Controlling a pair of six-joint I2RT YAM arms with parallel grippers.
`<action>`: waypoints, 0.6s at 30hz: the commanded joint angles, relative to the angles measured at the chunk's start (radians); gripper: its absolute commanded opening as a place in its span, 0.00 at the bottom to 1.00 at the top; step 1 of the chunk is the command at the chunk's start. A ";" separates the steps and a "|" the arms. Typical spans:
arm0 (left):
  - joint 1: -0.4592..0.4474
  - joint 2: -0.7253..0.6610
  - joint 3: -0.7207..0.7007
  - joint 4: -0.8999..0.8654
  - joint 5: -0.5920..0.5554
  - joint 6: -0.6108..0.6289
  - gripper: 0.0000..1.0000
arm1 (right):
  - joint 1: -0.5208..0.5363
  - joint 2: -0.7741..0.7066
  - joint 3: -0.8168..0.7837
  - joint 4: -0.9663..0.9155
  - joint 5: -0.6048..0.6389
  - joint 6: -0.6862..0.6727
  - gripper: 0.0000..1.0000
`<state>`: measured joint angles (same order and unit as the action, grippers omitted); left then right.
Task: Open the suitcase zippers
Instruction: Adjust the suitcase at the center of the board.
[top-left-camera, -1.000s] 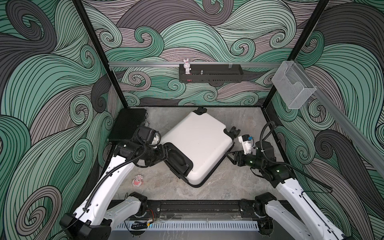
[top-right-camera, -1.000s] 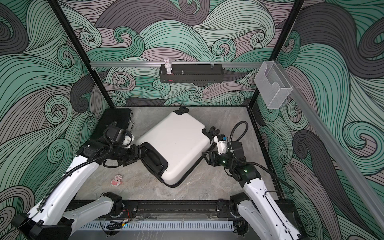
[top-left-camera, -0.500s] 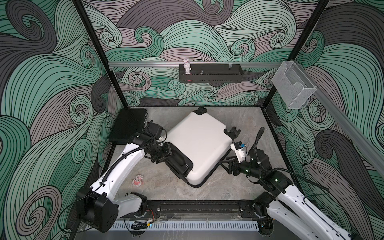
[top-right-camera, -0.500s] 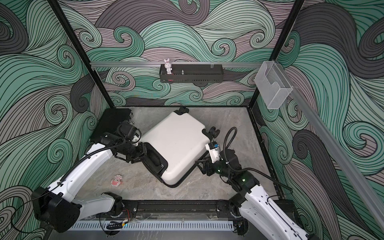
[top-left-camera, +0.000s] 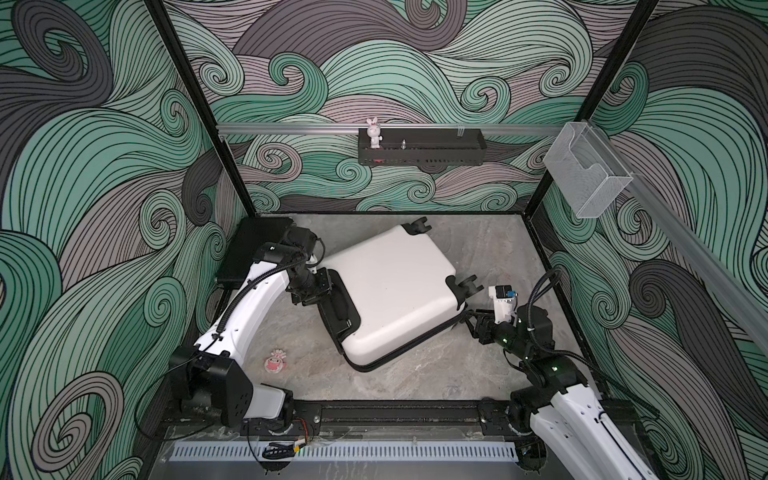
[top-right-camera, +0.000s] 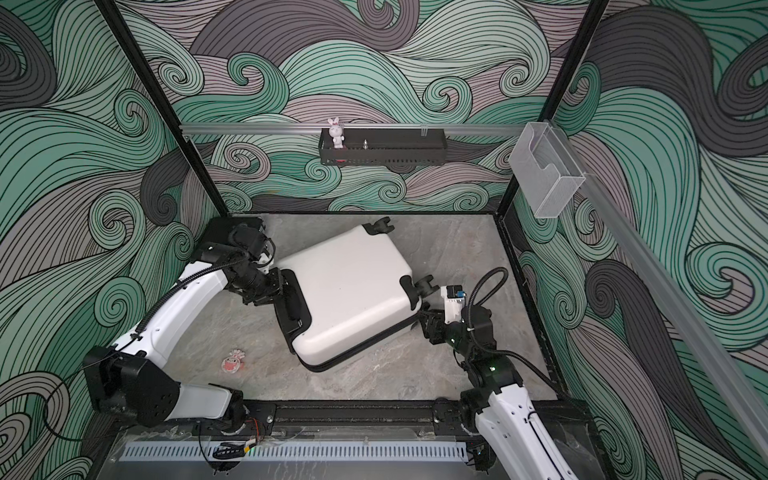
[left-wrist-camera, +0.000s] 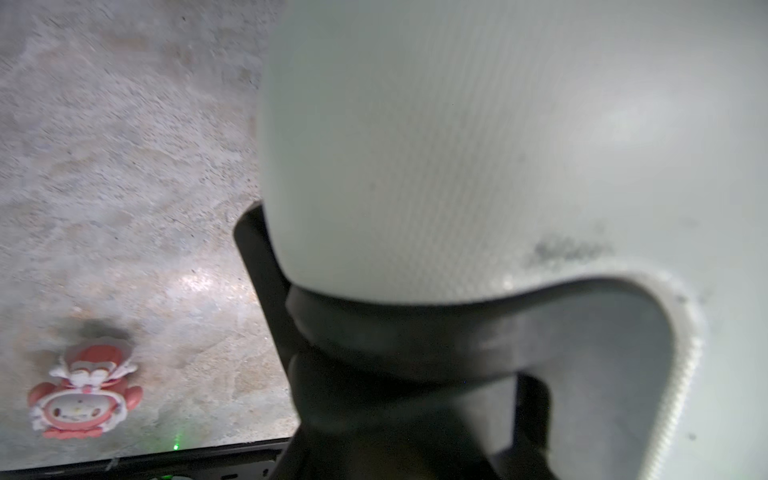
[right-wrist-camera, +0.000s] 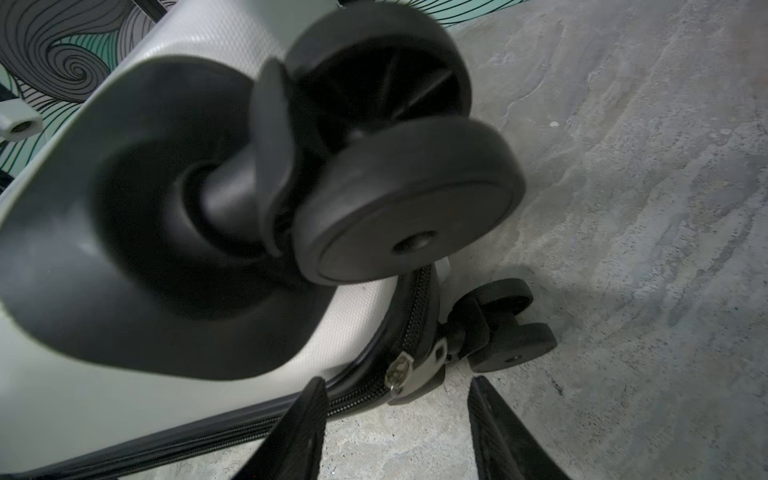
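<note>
suitcase (top-left-camera: 390, 286) flat, long axis diagonal, wheels (top-left-camera: 465, 286) far-right; right tool (right-wrist-camera: 397, 380) apart; left tool (top-left-camera: 322, 286) unclear

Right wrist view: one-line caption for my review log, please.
Open right gripper poised at the zipper pull on the suitcase corner, beneath a black wheel.

Up high, both top views look steeply down from the front over the whole counter (top-left-camera: 415, 374), both arms and the back wall, giving nearly the same picture shifted slightly sideways. The left wrist camera is pressed right up to the suitcase (left-wrist-camera: 457, 145): blurred white shell fills the frame, with a strip of counter and a small pink toy (left-wrist-camera: 83, 395) beside it. The right wrist camera sits low, looking past the right end effector (right-wrist-camera: 397, 380) at a wheel (right-wrist-camera: 407, 208) and the zipper (right-wrist-camera: 411, 307), very close. Both top views also catch the suitcase and the toy.
</note>
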<state>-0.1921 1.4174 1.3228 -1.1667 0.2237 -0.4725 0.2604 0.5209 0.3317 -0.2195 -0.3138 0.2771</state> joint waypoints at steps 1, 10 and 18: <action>0.047 0.069 0.119 -0.073 -0.048 0.201 0.21 | -0.002 -0.033 -0.042 0.123 -0.118 -0.036 0.52; 0.114 0.252 0.317 -0.168 -0.026 0.293 0.16 | 0.012 -0.061 -0.144 0.237 -0.181 -0.041 0.49; 0.135 0.332 0.392 -0.171 0.002 0.292 0.14 | 0.153 0.054 -0.164 0.304 -0.104 -0.140 0.50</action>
<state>-0.0666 1.7317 1.6726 -1.3235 0.1993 -0.2161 0.3710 0.5640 0.1814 0.0250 -0.4492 0.1989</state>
